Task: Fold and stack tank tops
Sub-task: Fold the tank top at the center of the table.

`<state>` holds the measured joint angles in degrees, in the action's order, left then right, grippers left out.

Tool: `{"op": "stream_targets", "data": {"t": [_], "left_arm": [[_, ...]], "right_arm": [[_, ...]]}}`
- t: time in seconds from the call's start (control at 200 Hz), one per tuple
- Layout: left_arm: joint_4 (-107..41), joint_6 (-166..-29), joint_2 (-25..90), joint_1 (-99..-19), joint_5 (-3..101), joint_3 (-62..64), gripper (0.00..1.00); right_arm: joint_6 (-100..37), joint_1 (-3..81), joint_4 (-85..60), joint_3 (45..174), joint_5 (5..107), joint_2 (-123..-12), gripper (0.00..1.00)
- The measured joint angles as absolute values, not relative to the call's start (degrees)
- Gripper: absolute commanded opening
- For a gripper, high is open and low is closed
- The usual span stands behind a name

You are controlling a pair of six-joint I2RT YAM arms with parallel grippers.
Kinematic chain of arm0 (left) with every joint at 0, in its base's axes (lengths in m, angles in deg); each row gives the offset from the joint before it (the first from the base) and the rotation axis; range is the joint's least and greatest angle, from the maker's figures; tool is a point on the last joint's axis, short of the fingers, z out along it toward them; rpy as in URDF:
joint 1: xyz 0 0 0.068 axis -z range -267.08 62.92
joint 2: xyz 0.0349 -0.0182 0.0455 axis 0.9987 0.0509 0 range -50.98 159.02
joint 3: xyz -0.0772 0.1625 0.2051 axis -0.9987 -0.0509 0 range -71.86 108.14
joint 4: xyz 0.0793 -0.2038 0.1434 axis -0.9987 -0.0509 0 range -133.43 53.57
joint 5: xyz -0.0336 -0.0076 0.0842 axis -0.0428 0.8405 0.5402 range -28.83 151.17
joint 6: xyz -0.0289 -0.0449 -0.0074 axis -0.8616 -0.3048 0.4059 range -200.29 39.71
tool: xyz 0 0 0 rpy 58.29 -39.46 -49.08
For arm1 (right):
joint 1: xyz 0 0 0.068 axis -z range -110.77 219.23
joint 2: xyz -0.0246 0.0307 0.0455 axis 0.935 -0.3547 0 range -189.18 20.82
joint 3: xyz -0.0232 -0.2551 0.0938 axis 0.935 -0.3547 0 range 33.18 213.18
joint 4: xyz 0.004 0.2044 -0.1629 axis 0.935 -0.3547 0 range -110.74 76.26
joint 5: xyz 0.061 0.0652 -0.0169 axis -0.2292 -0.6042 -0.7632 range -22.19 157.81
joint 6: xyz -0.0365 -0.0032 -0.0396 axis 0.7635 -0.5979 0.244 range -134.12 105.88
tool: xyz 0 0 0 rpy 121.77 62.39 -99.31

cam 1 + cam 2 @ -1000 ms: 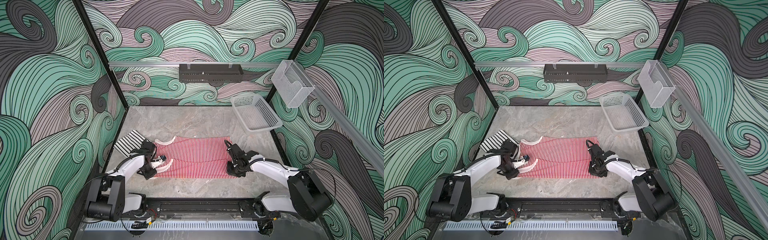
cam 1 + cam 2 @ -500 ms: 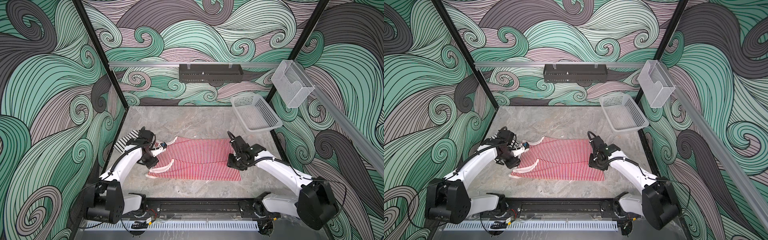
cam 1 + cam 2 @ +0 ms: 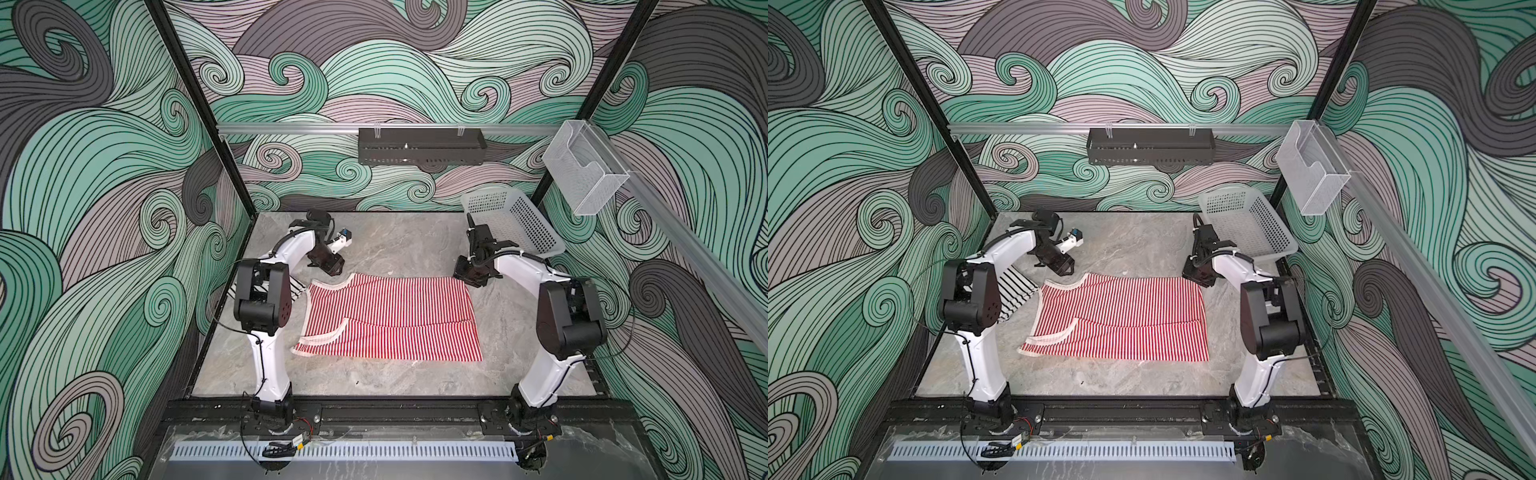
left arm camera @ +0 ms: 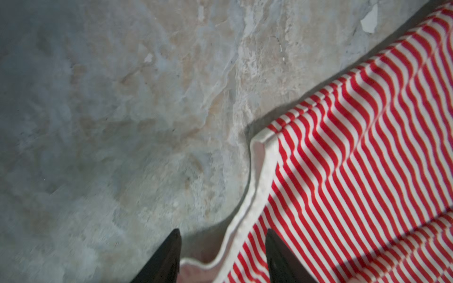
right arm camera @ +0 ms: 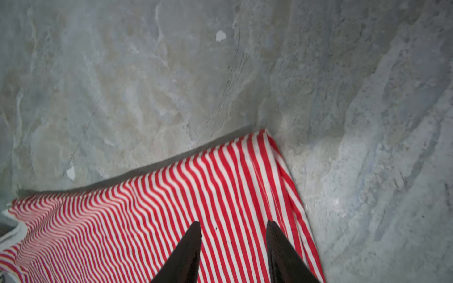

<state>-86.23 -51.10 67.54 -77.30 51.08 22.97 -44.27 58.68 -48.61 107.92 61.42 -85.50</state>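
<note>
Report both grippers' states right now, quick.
Left gripper: open, holding nothing.
Right gripper: open, holding nothing; the red-and-white tank top lies loose beneath its jaws.

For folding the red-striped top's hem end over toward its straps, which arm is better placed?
Probably the right. The right tool hangs open over the red-and-white top at its hem corner; the left tool is at the strap end.

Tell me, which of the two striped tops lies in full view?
The red-and-white tank top, with nothing covering it. The black-and-white tank top only peeks out from behind the left arm.
</note>
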Motion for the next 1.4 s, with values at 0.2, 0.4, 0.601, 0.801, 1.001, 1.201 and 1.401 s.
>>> {"op": "stream_targets", "data": {"t": [0.2,0.4,0.601,0.801,1.001,1.201,1.401], "left_arm": [[-86.84,-53.50,71.95,-75.20,49.33,24.56,0.59],[-86.71,-55.10,72.98,-74.90,48.22,26.16,0.59],[-86.95,-55.88,75.30,-74.92,47.28,27.49,0.60],[-87.54,-56.49,75.69,-74.92,46.49,28.72,0.60],[-87.87,-57.26,76.06,-74.92,45.46,30.75,0.60],[-87.87,-57.83,76.06,-74.92,45.07,30.77,0.60],[-87.87,-57.96,76.06,-74.92,44.81,30.77,0.60]], "right_arm": [[-43.36,59.90,-48.61,112.29,61.33,-92.19,0.42],[-42.74,60.38,-49.03,115.76,61.36,-94.38,0.43],[-41.54,60.54,-50.08,118.34,62.78,-95.54,0.42],[-40.19,60.45,-52.50,118.63,64.42,-96.08,0.42],[-39.36,60.08,-53.71,119.39,65.25,-98.18,0.39],[-38.79,60.08,-53.95,121.38,65.49,-100.41,0.30],[-38.33,60.08,-54.03,121.84,65.92,-100.76,0.13]]}}
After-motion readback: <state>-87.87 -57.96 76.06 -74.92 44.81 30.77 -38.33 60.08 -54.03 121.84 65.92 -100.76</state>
